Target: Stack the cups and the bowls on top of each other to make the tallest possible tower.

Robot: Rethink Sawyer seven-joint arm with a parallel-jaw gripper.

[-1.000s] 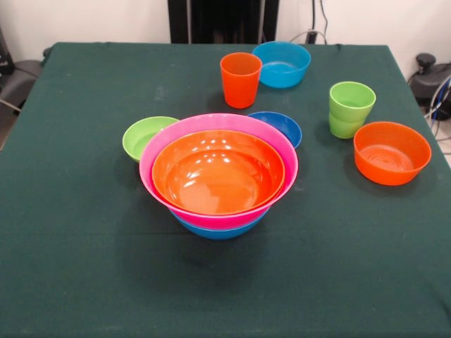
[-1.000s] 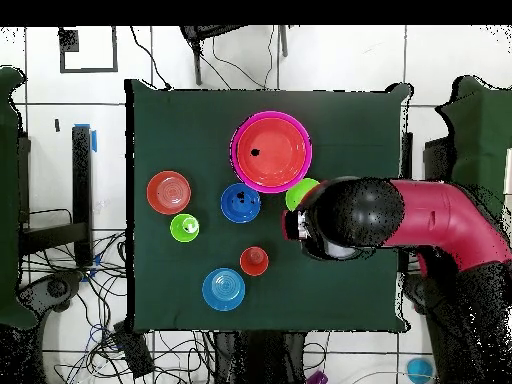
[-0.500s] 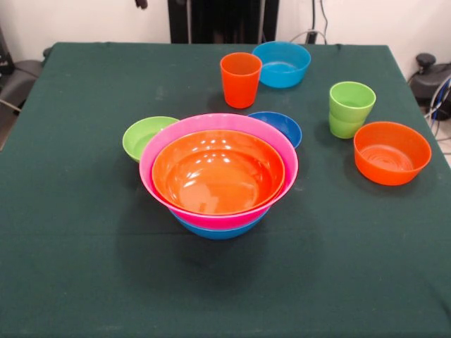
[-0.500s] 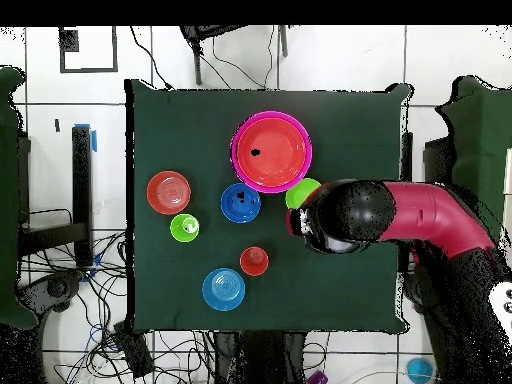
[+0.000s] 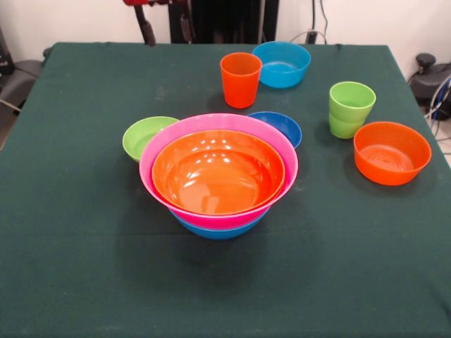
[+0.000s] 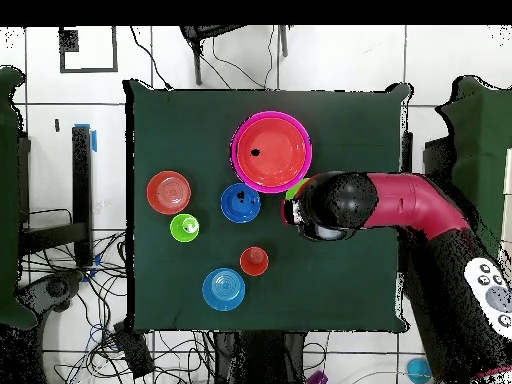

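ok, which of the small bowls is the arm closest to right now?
The lime green bowl, tucked against the tower. Overhead, the arm covers nearly all of it; the dark blue bowl, light blue bowl and small orange bowl all lie clear.

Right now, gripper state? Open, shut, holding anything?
Gripper: open and empty, fingertips hanging spread high above the middle of the table, clear of every cup and bowl.
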